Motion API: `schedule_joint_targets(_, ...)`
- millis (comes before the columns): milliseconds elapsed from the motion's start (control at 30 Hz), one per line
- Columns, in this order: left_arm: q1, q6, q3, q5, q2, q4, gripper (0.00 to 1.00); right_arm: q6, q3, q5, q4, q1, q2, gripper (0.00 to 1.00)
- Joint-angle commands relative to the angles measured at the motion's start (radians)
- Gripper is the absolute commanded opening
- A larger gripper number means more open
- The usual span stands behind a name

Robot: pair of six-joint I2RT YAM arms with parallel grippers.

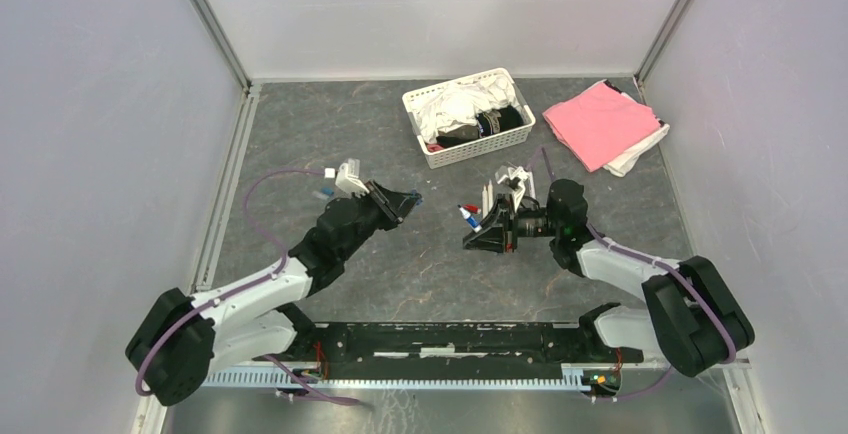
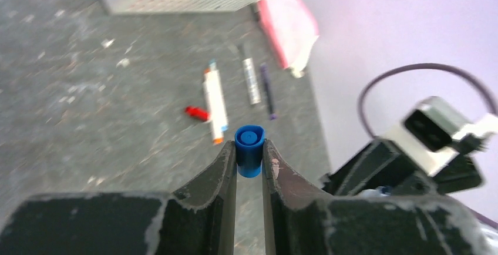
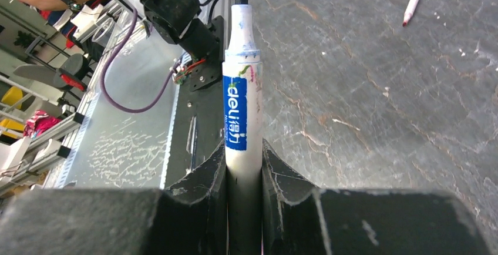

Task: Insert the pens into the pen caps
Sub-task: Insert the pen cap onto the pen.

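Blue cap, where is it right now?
Left wrist view: the blue cap sits pinched in the jaws of the left gripper, with a white pen and a red cap on the table just beyond.

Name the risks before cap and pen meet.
The blue cap sits pinched at the very tips of the left gripper, so a push from the pen might twist or pop it out. The pen juts far out of the right gripper; a small tilt could make its tip miss the cap.

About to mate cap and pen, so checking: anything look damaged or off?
Only minor: the marker in the right gripper has ink smudges on its white barrel near the nib. The blue cap sits straight in the left gripper.
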Motion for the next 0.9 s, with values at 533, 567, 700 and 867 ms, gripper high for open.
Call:
schedule_joint_targets(533, -0.101, 0.068, 0.019, 0.124, 0.144, 0.722, 0.02, 0.138, 0.026, 0.093, 0.131, 0.066, -0.048, 0.00)
schedule_joint_targets(567, -0.107, 0.072, 0.026, 0.126, 0.155, 0.724, 0.02, 0.131, 0.030, 0.093, 0.123, 0.065, -0.047, 0.00)
schedule_joint_targets(700, -0.123, 0.077, 0.044, 0.126, 0.182, 0.726, 0.02, 0.112, 0.039, 0.095, 0.092, 0.068, -0.044, 0.00)
schedule_joint_targets(867, -0.137, 0.083, 0.048, 0.123, 0.197, 0.726, 0.02, 0.105, 0.045, 0.095, 0.082, 0.068, -0.050, 0.00)
